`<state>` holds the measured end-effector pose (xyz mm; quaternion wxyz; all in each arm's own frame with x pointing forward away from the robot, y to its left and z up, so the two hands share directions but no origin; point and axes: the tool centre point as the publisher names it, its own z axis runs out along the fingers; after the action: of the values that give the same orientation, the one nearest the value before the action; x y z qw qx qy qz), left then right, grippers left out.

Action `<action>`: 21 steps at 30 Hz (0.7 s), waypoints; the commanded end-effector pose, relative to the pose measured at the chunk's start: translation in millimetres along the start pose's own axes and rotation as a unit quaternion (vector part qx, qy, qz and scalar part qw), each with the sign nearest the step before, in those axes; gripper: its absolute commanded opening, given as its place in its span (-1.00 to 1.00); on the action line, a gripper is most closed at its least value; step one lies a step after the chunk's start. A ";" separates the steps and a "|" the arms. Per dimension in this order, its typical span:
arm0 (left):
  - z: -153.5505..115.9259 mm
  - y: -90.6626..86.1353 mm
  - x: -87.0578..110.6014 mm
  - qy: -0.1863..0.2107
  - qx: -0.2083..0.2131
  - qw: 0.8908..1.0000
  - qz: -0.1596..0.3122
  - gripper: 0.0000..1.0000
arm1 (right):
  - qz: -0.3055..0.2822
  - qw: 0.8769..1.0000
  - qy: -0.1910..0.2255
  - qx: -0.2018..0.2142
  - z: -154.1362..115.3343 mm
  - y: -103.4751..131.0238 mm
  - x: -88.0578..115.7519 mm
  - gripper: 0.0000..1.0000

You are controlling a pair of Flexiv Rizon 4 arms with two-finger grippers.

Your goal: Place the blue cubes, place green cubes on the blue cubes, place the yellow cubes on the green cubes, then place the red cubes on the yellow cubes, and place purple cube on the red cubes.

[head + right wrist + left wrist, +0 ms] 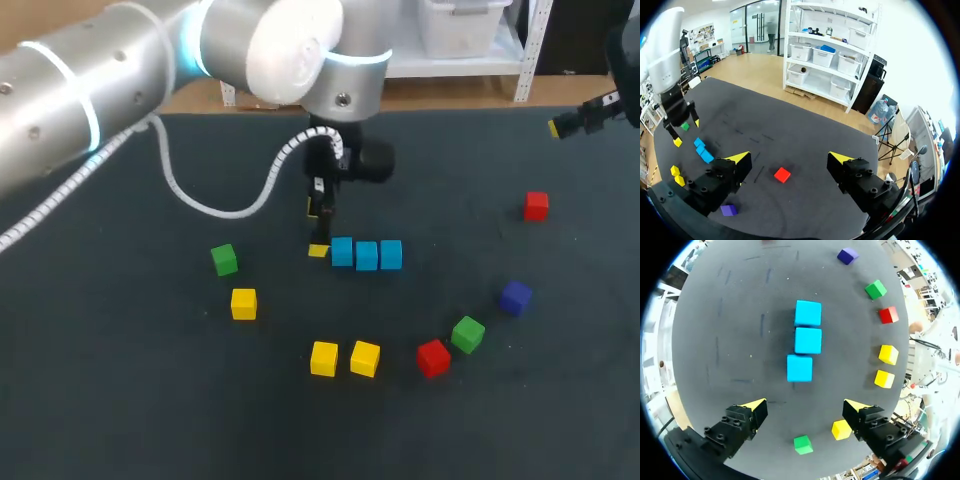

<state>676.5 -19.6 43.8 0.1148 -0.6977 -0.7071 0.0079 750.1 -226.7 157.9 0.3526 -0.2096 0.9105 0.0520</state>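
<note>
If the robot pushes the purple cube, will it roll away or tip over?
Probably neither. The purple cube has flat faces and rests flat on the dark table, so it would likely slide, not roll. It looks as wide as tall, so tipping seems unlikely. Its crisp edges suggest it is stiff, not squashy.

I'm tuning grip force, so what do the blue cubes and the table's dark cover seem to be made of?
The three blue cubes: probably painted wood or hard plastic with a matte finish. They have crisp edges, flat even colour and no glare. The dark table cover: likely felt or a similar cloth mat. It is dull, reflects nothing and shows faint streaks like brushed nap.
</note>
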 end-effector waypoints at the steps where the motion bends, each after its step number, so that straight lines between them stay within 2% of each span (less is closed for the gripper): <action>1: 0.8 -4.8 4.0 -0.021 -0.015 1.000 0.009 1.00 | 0.001 1.000 -0.004 0.005 1.0 1.7 1.7 1.00; 6: 2.6 4.5 -20.0 -0.020 -0.030 0.998 0.048 1.00 | 0.001 1.000 -0.004 0.005 1.0 1.7 1.7 1.00; 10: 8.9 12.0 -34.0 -0.019 -0.030 0.998 0.060 1.00 | 0.001 1.000 -0.004 0.005 1.0 1.7 1.7 1.00; 21: 26.5 26.3 -39.0 -0.039 -0.043 0.998 0.036 1.00 | 0.001 1.000 -0.004 0.005 1.0 1.7 1.7 1.00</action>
<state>694.9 -54.1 11.9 0.0570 -0.7271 -0.6841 0.0081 750.1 -226.7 157.9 0.3526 -0.2096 0.9105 0.0520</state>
